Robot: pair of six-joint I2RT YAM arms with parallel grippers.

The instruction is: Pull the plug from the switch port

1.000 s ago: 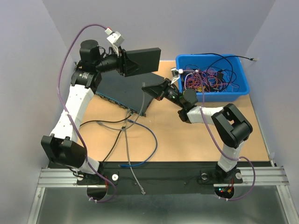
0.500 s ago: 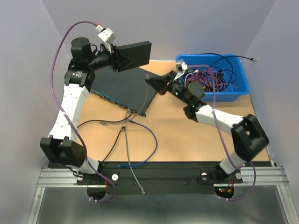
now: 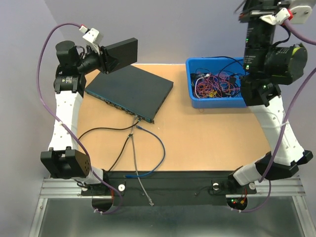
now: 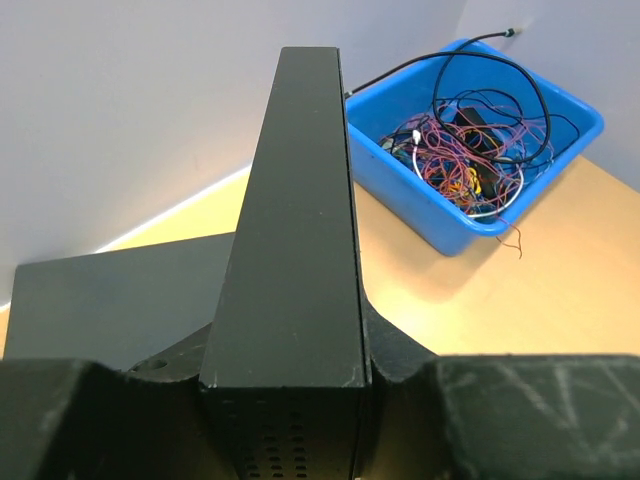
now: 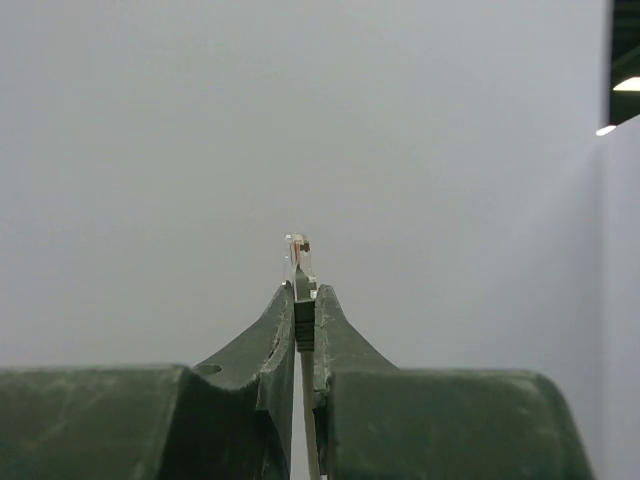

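The dark network switch [image 3: 131,90] lies flat at the back left of the table, and also shows in the left wrist view [image 4: 110,300]. Cable plugs [image 3: 137,121] sit at its front edge. My left gripper [image 3: 107,59] is raised above the switch's back left corner and is shut on a black flat box [image 4: 296,230]. My right arm [image 3: 269,59] is raised high at the back right, with its fingers cut off by the top of that view. In the right wrist view my right gripper [image 5: 303,290] is shut on a clear plug [image 5: 298,258] with a grey cable, against the bare wall.
A blue bin [image 3: 252,101] full of tangled wires stands at the back right and also shows in the left wrist view [image 4: 400,175]. A black cable [image 3: 106,130], a grey cable [image 3: 135,155] and a blue cable [image 3: 161,148] trail from the switch's front towards the near edge.
My right arm has swung from above the switch's right side up high to the back right. My left arm has carried the black box leftward.
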